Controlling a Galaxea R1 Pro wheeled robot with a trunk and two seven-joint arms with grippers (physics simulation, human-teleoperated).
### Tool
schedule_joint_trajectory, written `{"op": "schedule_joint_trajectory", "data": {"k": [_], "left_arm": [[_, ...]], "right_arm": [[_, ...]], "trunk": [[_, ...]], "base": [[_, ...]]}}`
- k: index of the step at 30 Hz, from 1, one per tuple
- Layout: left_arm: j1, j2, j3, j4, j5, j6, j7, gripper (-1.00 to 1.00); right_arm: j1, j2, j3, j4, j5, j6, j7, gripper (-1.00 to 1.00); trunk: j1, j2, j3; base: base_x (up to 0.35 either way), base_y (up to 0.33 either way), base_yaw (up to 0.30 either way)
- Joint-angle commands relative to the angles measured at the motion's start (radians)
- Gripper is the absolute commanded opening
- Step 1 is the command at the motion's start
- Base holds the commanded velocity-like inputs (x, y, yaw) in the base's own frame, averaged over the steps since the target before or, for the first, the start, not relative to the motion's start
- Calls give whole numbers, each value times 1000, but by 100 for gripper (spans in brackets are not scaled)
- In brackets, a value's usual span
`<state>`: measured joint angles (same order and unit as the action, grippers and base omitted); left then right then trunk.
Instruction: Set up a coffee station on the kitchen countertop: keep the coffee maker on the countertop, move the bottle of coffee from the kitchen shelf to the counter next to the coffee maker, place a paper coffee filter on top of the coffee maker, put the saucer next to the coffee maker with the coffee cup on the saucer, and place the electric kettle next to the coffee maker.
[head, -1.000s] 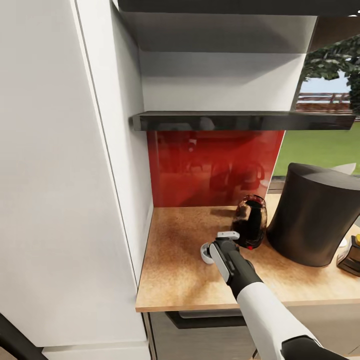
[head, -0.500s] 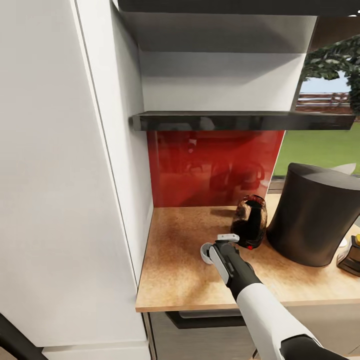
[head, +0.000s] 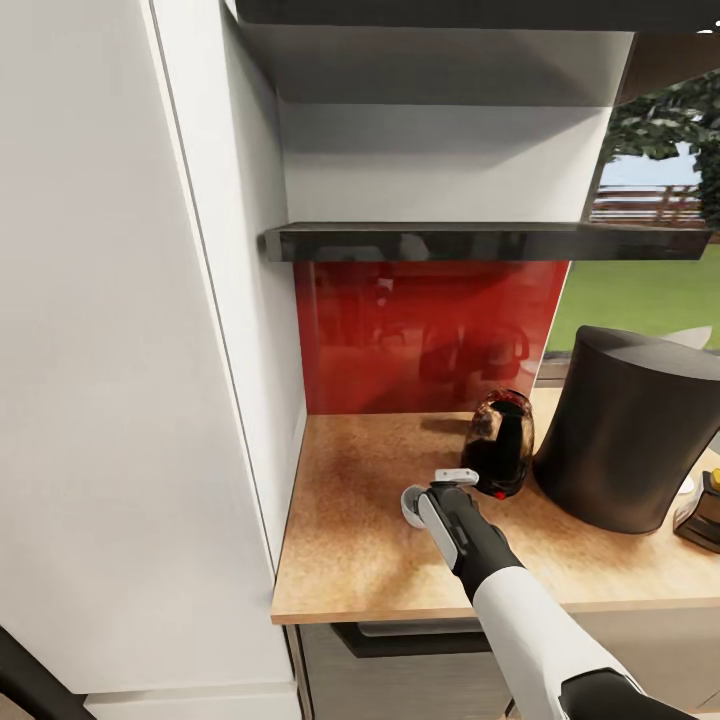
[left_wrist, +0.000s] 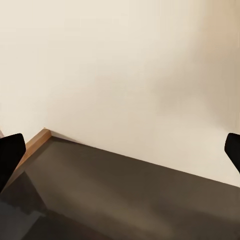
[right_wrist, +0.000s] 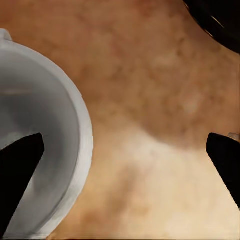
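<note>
Above the wooden bench (head: 350, 520), my right gripper (head: 432, 492) hangs with its fingers spread wide and nothing between them. In the right wrist view one dark fingertip (right_wrist: 17, 172) lies over the inside of the white coffee cup (right_wrist: 45, 150), the other fingertip (right_wrist: 227, 160) over bare wood, so the cup's rim stands between them. In the head view the cup (head: 410, 505) shows as a white curve just left of the gripper, resting on the bench. Just beyond the gripper stands the electric kettle, dark and glossy, upright on the bench. Close beside the kettle on its right rises the black coffee maker (head: 630, 430). A small dark object (head: 702, 510) sits at the right edge of the bench; I cannot tell what it is. Behind these runs a red backsplash (head: 420, 335), and above it a dark shelf (head: 480, 240). A white cabinet panel (head: 120, 380) bounds the bench on the left. My left gripper (left_wrist: 120, 150) is also spread wide, empty, facing a pale wall (left_wrist: 125, 75) above a dark floor (left_wrist: 130, 200).
</note>
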<state>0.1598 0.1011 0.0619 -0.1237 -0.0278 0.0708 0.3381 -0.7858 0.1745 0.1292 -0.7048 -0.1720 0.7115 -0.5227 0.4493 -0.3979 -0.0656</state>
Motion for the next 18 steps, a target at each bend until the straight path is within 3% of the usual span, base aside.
{"op": "schedule_joint_trajectory", "data": {"k": [1, 18], "left_arm": [[1, 0, 6, -5, -3, 7, 1, 100], [1, 0, 6, -5, -3, 7, 1, 100]], "right_arm": [[-1, 0, 3, -1, -11, 2, -10, -100], [-1, 0, 4, -2, -11, 2, -10, -100]], "trunk": [[1, -2, -2], [1, -2, -2]], "base": [[0, 0, 0], [0, 0, 0]]}}
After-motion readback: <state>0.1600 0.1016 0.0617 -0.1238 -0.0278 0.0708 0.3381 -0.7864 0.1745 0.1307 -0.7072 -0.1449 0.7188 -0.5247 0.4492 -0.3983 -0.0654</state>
